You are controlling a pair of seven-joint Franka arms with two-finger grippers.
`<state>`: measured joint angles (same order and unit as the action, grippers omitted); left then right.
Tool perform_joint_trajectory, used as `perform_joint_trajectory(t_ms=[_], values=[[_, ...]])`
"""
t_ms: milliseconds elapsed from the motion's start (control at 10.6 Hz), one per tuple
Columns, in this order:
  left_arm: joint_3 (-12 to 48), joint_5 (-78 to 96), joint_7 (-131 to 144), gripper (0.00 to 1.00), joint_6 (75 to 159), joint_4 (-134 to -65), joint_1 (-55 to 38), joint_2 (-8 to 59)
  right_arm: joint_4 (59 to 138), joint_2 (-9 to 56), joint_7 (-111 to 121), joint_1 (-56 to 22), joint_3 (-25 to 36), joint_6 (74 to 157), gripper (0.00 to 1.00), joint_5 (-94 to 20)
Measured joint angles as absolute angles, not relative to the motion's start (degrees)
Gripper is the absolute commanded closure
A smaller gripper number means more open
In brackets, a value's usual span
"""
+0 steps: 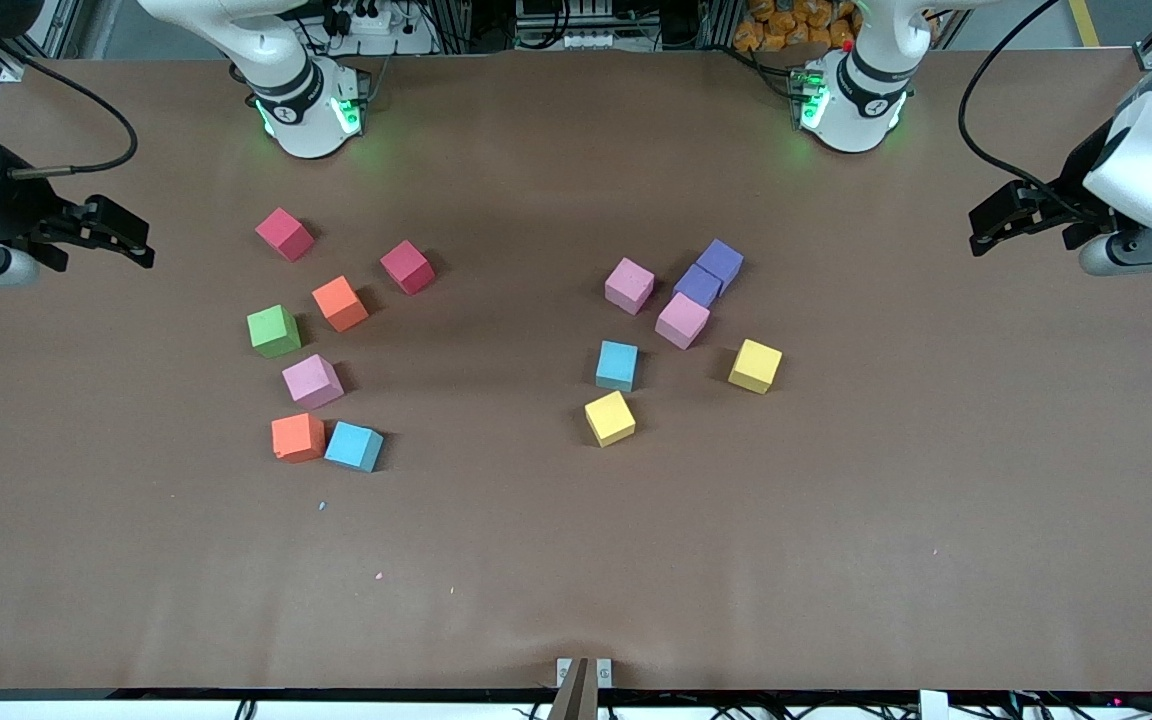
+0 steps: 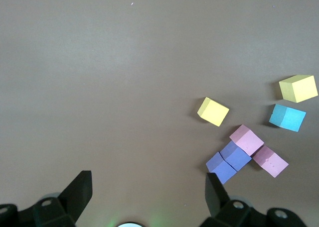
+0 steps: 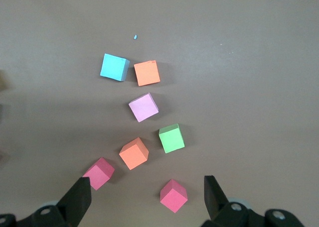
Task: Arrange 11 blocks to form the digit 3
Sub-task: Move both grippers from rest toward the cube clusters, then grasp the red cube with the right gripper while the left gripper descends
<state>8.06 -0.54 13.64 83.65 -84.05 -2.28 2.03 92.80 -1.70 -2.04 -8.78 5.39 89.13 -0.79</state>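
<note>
Foam cubes lie scattered across the brown counter (image 1: 576,560), and no digit 3 is begun. Lowest in the frame, toward the right arm's end, an orange cube (image 1: 297,437) and a blue cube (image 1: 354,446) sit touching. Level with them at mid-frame is a yellow cube (image 1: 609,418).

One step up the frame come a pale pink cube (image 1: 312,381), a green cube (image 1: 273,331) and a second orange cube (image 1: 340,303). The other cluster offers a second blue cube (image 1: 616,365) and a second yellow cube (image 1: 755,365).

Higher still, two more pink cubes (image 1: 682,320) crowd against the two purple cubes (image 1: 711,272), which look like spares. Two crimson cubes (image 1: 406,267) top the right arm's cluster.

At the frame's side edges, in its upper third, both arms wait. The right gripper (image 1: 136,240) and the left gripper (image 1: 981,232) hang over bare counter, jaws spread wide and holding nothing.

These blocks should be feather-light, soft and grippy, so a gentle squeeze will do. The jaws should square up to two flat opposite faces. For the touching ones, the free sides are the place to take hold.
</note>
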Motion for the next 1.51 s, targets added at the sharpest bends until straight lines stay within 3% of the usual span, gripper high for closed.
perform_joint_trajectory(t_ms=[662, 1040, 1513], values=[[8.08, 0.22, 13.64, 0.0, 83.65, -84.05, -2.28, 2.03, 95.49, -1.98, -2.33, -8.95, 4.99, 90.11, 0.0, -0.93], [9.56, 3.57, 13.65, 0.0, 83.71, -84.31, -5.73, 3.12, 105.04, -2.55, -10.33, -12.56, -1.28, 94.45, 0.0, -1.15], [11.56, 3.62, 23.97, 0.0, 88.85, -85.14, -14.17, 8.76, 124.74, -1.55, -13.22, -18.99, -12.3, 109.19, 0.0, -1.17]])
